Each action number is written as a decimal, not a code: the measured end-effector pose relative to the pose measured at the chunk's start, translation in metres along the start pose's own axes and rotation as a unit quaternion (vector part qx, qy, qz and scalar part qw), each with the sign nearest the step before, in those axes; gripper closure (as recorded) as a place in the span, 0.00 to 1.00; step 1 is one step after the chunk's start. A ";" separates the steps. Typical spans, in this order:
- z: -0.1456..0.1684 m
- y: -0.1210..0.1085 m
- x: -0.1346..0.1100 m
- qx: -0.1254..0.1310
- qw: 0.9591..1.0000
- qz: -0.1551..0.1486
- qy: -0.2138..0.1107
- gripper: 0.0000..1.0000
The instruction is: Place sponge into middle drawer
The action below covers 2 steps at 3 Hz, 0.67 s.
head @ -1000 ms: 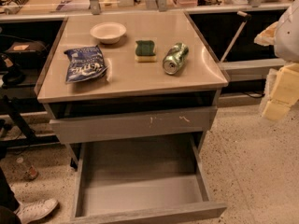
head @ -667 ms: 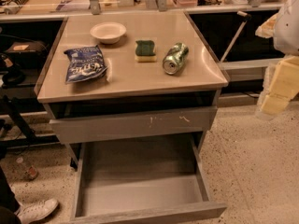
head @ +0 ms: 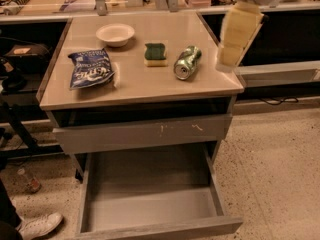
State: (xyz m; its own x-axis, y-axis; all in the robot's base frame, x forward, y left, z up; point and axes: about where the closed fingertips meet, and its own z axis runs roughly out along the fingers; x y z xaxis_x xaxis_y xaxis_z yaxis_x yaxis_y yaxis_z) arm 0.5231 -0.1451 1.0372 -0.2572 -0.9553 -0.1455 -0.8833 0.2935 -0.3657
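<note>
The sponge (head: 155, 54), dark green on top with a pale yellow base, lies flat on the beige tabletop (head: 135, 86) near its middle. The middle drawer (head: 150, 206) is pulled out wide open at the bottom of the cabinet, its grey floor bare. My gripper (head: 226, 63), pale yellow, hangs downward at the upper right, above the table's right edge. It is to the right of the sponge, apart from it, and holds nothing that I can see.
A crushed green can (head: 187, 62) lies between the sponge and the gripper. A white bowl (head: 115, 34) and a blue chip bag (head: 91, 68) sit to the left. A scratched grey drawer front (head: 145, 132) is above the open drawer. A shoe (head: 39, 225) is on the floor at left.
My gripper has moved left from the right edge of the view to above the table's right side, nearer the can. The objects on the table have not moved.
</note>
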 end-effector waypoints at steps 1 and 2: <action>0.006 -0.039 -0.066 0.027 1.000 -0.014 -0.002 0.00; 0.002 -0.044 -0.105 0.043 0.998 -0.036 -0.029 0.00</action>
State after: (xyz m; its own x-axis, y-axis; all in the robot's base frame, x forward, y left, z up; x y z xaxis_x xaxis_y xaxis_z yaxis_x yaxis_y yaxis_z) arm 0.5898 -0.0576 1.0666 -0.1682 -0.9712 -0.1685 -0.8613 0.2280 -0.4540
